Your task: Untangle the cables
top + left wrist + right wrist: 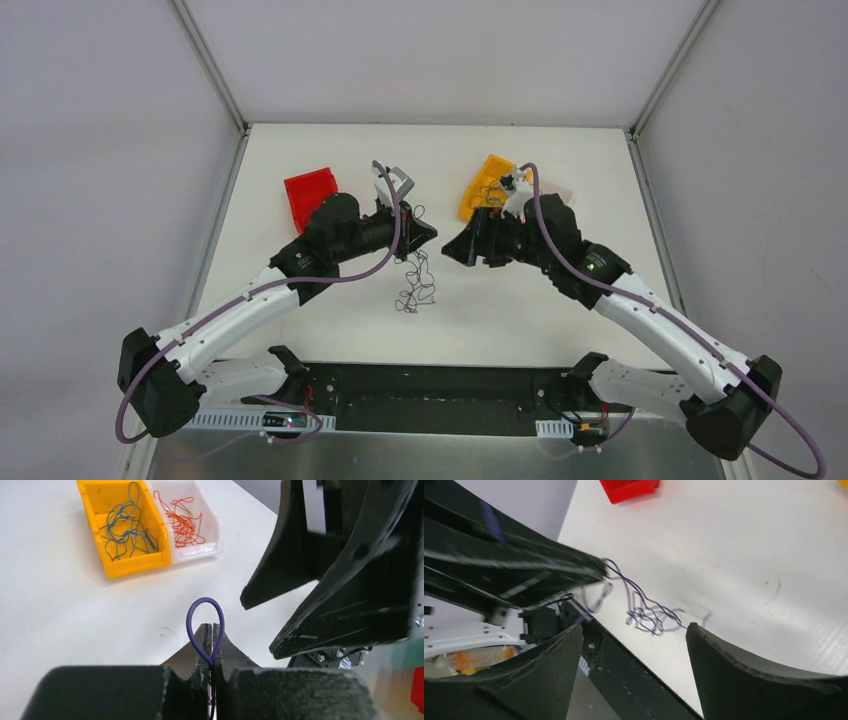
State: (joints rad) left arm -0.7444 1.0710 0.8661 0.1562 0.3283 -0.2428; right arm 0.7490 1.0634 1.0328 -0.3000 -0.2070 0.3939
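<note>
The cables [415, 285] are a loose tangle of thin dark purple wires hanging above the white table, between the two arms. My left gripper [430, 235] hangs over the tangle's far end. In the left wrist view its jaws [213, 626] are shut on one purple wire, whose loop [205, 622] sticks out past the tips. My right gripper [448, 250] faces it from the right, close by. In the right wrist view it [634, 630] stands open and holds nothing. The tangle [649, 616] lies beyond its fingers, and strands rise from it to the left gripper [524, 572].
A yellow bin [92, 517] holds blue wires and a white bin [212, 547] beside it holds orange wires, both at the back right [483, 185]. A red bin [310, 197] sits back left. Grey walls enclose the table.
</note>
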